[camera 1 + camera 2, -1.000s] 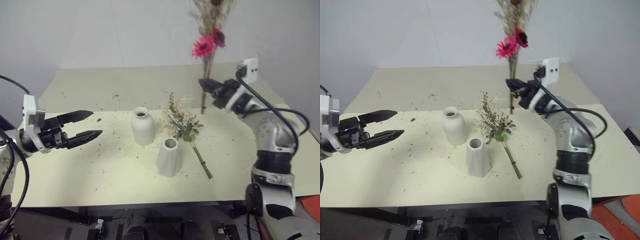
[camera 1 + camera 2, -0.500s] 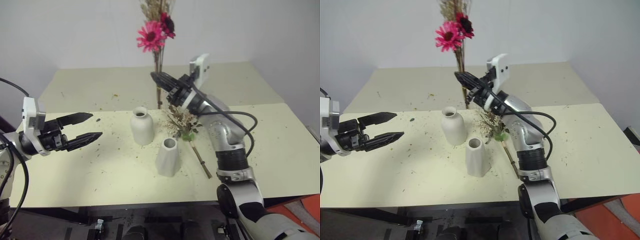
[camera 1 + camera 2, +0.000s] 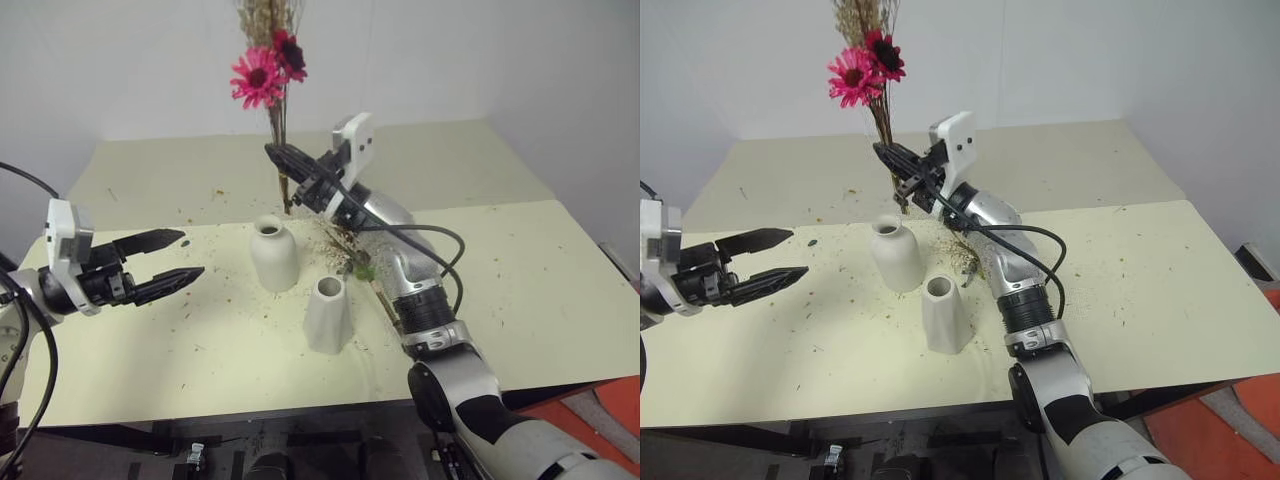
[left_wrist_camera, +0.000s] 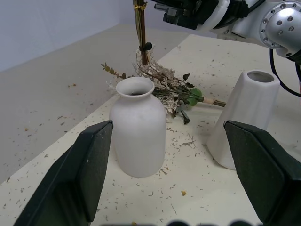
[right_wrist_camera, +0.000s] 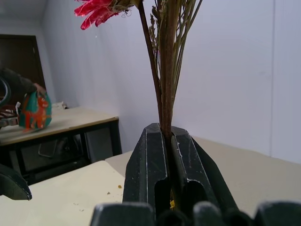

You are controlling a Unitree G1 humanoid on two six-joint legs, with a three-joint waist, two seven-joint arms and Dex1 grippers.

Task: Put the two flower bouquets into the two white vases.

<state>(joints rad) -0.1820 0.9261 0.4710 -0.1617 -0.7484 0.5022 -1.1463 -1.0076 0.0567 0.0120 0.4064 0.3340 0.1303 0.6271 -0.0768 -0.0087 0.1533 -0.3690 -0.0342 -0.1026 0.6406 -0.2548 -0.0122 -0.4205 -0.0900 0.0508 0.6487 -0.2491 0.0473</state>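
A: Where's the daisy bouquet [image 3: 268,75] now?

B: Upright in the air, stem ends just above and behind the bottle vase [image 3: 273,255]. The right gripper [image 3: 283,160] is clenched on the stems, I'd guess to drop them straight in.

A: The rest?

B: Bushy bouquet [image 4: 164,89] lies on the table [image 3: 520,270] to the right of the 2 vases, tapered vase [image 3: 328,314] empty. Left gripper [image 3: 172,262] hangs released nearby, maybe to steady.

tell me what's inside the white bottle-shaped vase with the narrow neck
The white bottle-shaped ceramic vase shows a dark mouth with no stems in it; its depths are hidden. The slim magenta daisy bouquet hangs beyond it.
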